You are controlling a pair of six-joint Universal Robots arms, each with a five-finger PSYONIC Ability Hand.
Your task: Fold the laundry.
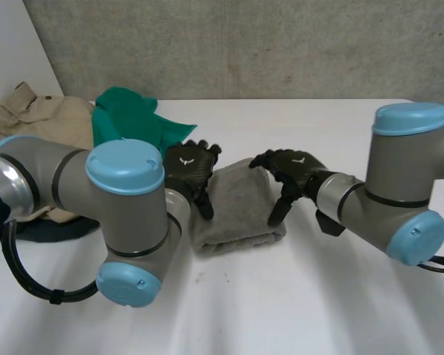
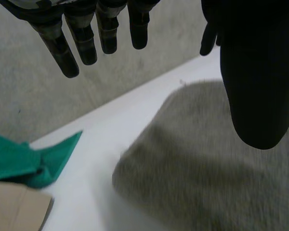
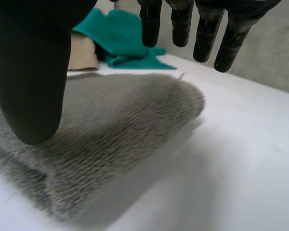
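A grey towel [image 1: 238, 209] lies folded into a thick rectangle on the white table [image 1: 303, 296], between my two hands. My left hand [image 1: 191, 168] hovers at the towel's left edge, fingers straight and apart, holding nothing. In the left wrist view its fingers [image 2: 82, 38] and thumb [image 2: 255, 82] hang above the grey towel [image 2: 207, 163]. My right hand [image 1: 290, 171] is over the towel's right edge, fingers relaxed and pointing down. The right wrist view has its fingers [image 3: 202, 29] and thumb [image 3: 33, 82] spread above the grey towel [image 3: 111, 134], clear of it.
A green cloth [image 1: 133, 122] and a beige garment [image 1: 37, 122] lie piled at the back left, with a dark cloth [image 1: 52, 228] under my left arm. The green cloth [image 2: 24, 161] also lies to the left of the towel in the left wrist view. A grey wall stands behind the table.
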